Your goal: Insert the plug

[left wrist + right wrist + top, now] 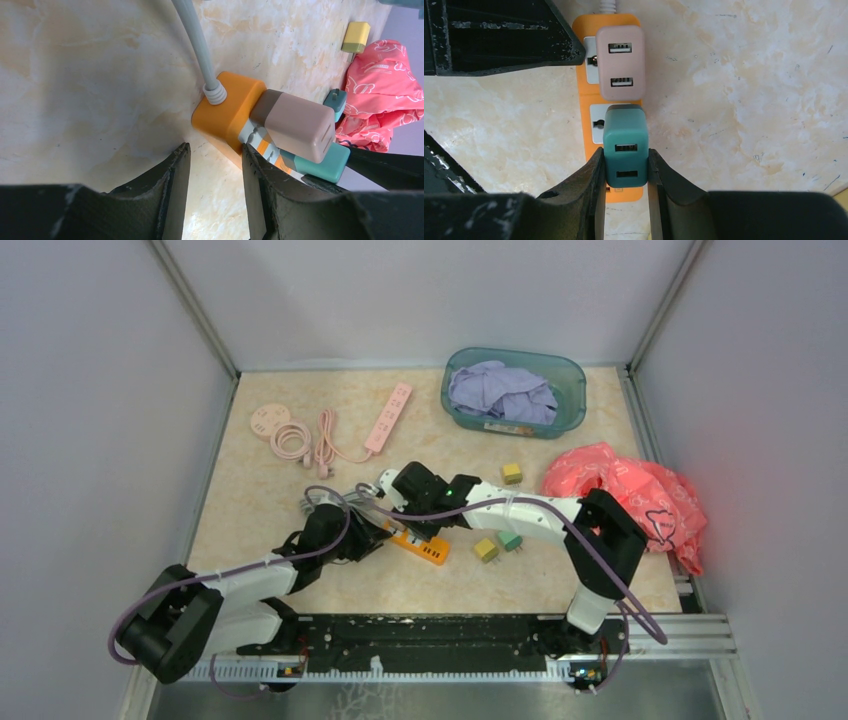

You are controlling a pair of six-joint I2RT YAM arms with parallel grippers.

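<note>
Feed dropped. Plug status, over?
Right fingers shut on teal charger plug at orange power strip. Left fingers part shut by strip's cord end. Pink charger seated alongside.

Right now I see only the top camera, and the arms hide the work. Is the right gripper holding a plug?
Observer: Yes. The right gripper is shut on the teal plug, at the second socket of the orange power strip.
Operator: Is the first socket free?
Observer: No. A pink plug sits in it, at the end where the grey cord enters.
Operator: Does the left gripper hold the strip?
Observer: No. The left gripper is part shut with nothing between its fingers; the strip's cord end lies just ahead of it.
</note>
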